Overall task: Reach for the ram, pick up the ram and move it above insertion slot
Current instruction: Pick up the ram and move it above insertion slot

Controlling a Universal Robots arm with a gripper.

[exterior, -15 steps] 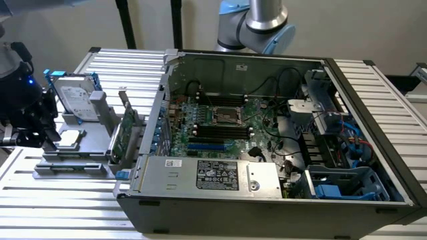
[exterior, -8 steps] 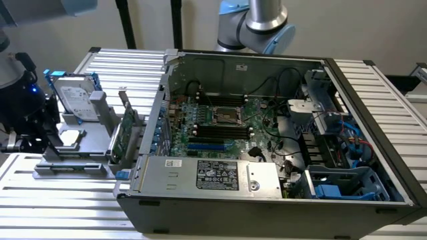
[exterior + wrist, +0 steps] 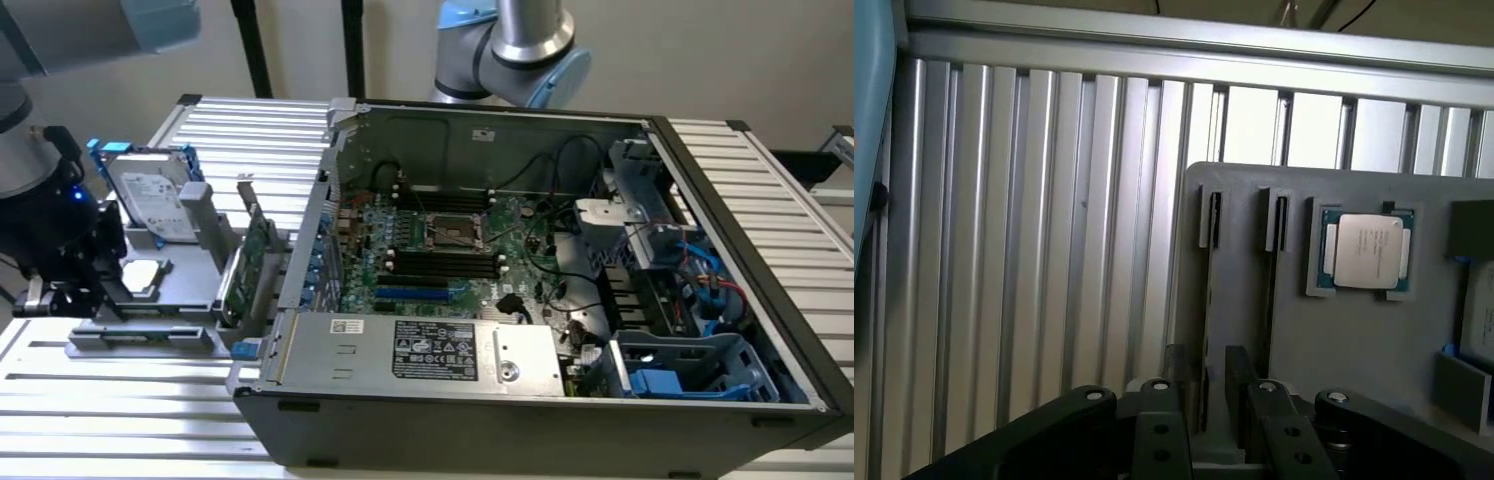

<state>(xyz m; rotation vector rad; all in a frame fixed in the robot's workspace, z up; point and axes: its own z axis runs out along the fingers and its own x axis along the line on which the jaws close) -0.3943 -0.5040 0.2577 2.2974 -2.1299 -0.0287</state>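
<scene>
- The computer case (image 3: 534, 400) is set on the table (image 3: 134, 420).
- The holder (image 3: 147, 335) is placed to the exterior view's left of the case.
- A hard drive (image 3: 150, 200) and a processor (image 3: 1364, 250) are kept on the holder.
- The end effector (image 3: 1212, 358) is positioned over the holder.

I see a processor chip (image 3: 1362, 250) seated in a grey fixture (image 3: 1354, 340) on the slatted table (image 3: 1034, 250); an open computer case (image 3: 534, 440) stands at the exterior view's right.

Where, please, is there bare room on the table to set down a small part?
The ribbed table is bare in front of the grey holder, on the exterior view's left, and beside the computer case on that view's right. Holder and case interior are crowded.
</scene>
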